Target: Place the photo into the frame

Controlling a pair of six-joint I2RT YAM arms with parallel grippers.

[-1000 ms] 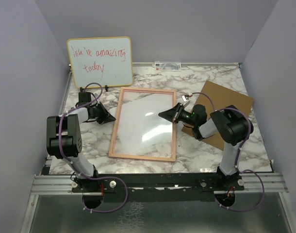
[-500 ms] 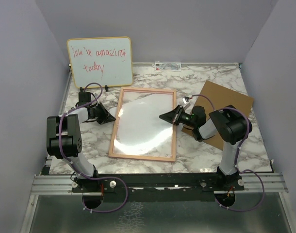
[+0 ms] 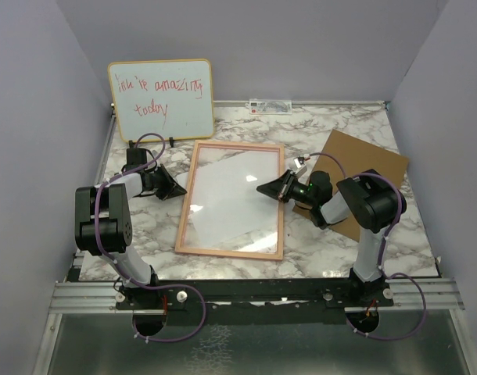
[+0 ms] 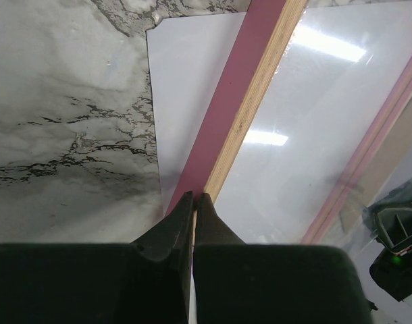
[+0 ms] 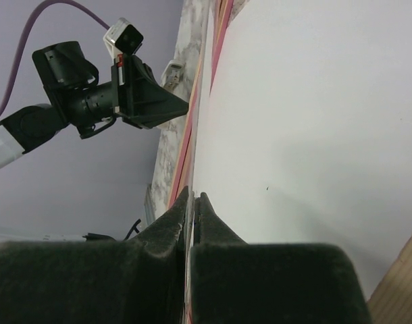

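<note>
photo (image 4: 182,101) corner outside frame (image 4: 259,67): left wrist and top external; left gripper (image 4: 194,197) closed, right gripper (image 5: 192,196) pinches clear sheet.

The frame (image 3: 231,252) fills the table's (image 3: 246,125) middle, with the left gripper (image 3: 182,192) and right gripper (image 3: 260,187) at its long sides. The whiteboard (image 3: 161,98) blocks the back left and the brown board (image 3: 364,160) the right. The near strip lies free.

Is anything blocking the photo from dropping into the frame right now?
No loose object does; the backing board lies apart on the right. But the left rail of the frame crosses over the photo, whose white corner sticks out past it.
</note>
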